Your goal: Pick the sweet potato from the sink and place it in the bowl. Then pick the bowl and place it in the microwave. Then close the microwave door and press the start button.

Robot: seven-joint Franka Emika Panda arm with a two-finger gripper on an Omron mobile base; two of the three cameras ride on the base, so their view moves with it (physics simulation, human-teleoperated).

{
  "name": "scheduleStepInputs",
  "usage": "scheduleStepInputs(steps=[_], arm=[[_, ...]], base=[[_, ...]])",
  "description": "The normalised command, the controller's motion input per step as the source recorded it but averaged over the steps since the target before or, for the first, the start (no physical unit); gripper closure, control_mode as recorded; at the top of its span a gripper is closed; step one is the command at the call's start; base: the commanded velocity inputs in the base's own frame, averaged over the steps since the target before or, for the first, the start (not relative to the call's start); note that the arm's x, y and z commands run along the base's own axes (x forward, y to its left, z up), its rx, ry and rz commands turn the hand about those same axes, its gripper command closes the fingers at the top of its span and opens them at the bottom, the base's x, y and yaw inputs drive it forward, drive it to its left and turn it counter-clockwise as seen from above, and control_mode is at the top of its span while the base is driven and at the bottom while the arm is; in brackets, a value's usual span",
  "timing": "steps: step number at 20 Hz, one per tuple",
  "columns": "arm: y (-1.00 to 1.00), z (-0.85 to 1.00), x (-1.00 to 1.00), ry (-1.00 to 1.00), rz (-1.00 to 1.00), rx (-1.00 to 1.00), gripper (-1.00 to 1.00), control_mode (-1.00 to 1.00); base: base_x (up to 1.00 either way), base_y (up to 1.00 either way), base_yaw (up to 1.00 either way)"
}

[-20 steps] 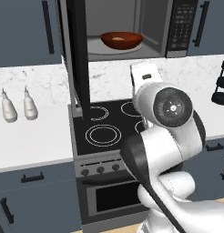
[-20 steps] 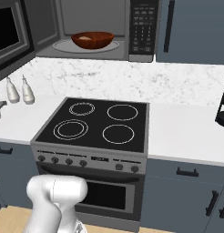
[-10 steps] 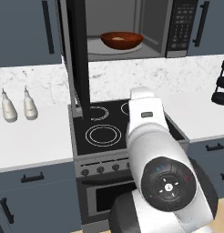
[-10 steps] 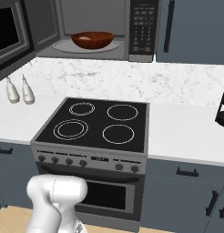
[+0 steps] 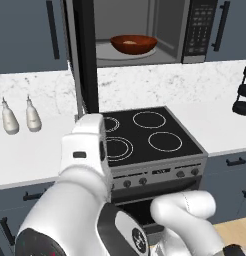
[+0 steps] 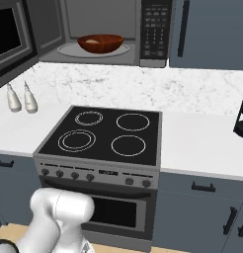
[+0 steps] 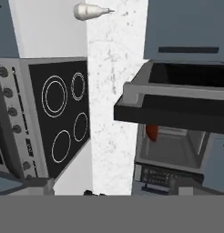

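Left base view: the bowl (image 5: 133,44) sits inside the microwave (image 5: 145,30), up high and far, on the round plate there.
Sweet potato: something pale lies in the bowl. It is too small to be sure, but it is likely the sweet potato, since the bowl is in the oven now.
Microwave door: the microwave door (image 5: 85,55) swings out to the left, edge-on, a tall dark strip hanging over the stove (image 5: 145,137). It is open, so the bowl can go in and out.
Right base view: the same door (image 6: 12,34) shows at the far left, turned out toward the room. The button panel (image 6: 154,29) is on the right of the microwave.
Arm: the white arm bends low and near, on the left side of the stove. My guess is it is swinging round to get behind the door and push it.
Hand view: this view is rolled on its side. The open door (image 7: 170,107) is a dark bar across the middle, with a bit of red-brown bowl (image 7: 151,133) past it.
Tool: the tool (image 7: 93,193) is spread wide and holds nothing. Just its dark tips peek up at the bottom.
Worktop: two small bottles (image 5: 19,116) stand on the left worktop (image 5: 30,150), well apart from the arm.
Step now: bowl is in. Next is shutting the door, then the start button.
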Motion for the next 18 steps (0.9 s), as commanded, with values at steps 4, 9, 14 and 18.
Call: scheduleStepInputs(steps=[4, 9, 14, 18], arm=[[0.92, -0.23, 1.0, -0.01, -0.25, -0.08, -1.0, -1.0], [0.45, -0.36, 1.0, 0.01, -0.29, -0.02, -1.0, -1.0], [-0.09, -0.05, 0.98, -0.01, -0.23, 0.0, -1.0, -1.0], [-0.69, 0.05, 0.48, -0.09, -0.12, 0.0, -1.0, -1.0]], base=[[0.0, 0.0, 0.0], [0.0, 0.0, 0.0], [0.0, 0.0, 0.0], [0.0, 0.0, 0.0]])
